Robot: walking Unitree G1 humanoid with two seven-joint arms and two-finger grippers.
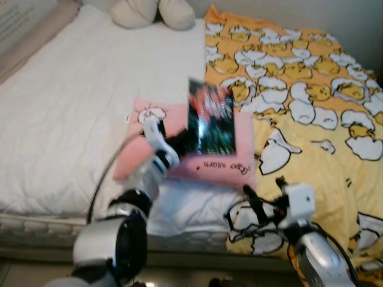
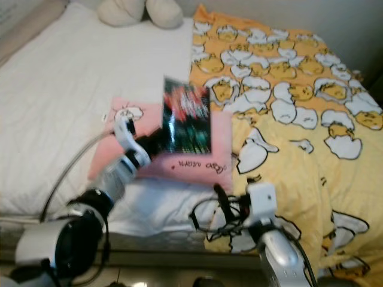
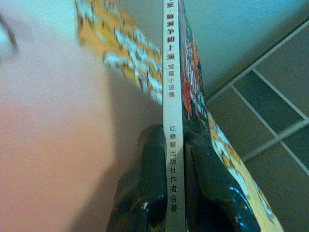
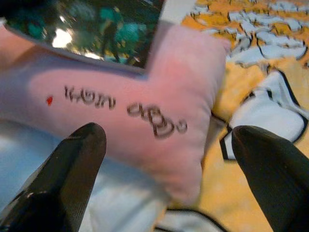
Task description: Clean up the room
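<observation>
**Left claw pinches the book by its spine end — watch for a slip**

Left gripper has its two black fingers clamped on the lower end of a paperback book, one pad on each cover with the white spine between them. You hold it by one corner only, so nearly all of the book rises above and beyond the claw, tilted over the pink pillow that lies just under the fingers.

Your risks, as I judge them:

- With such a short bite, the glossy cover can pivot or slide out between the pads if you swing the arm fast. It would drop onto the pillow or the white sheet beside the claw, on its left.
- The free pages may fan open and drag the weight outward, loosening the hold.
- Lowering the wrist could push the claw into the pillow and shove it toward the bed's edge.

Right gripper hangs with its fingers spread wide, empty, just short of the pillow's near corner, where the yellow egg-print blanket meets it. If you advance that arm now, a finger can snag the blanket's folds or nudge the pillow.

Move slowly and keep the book upright.
</observation>
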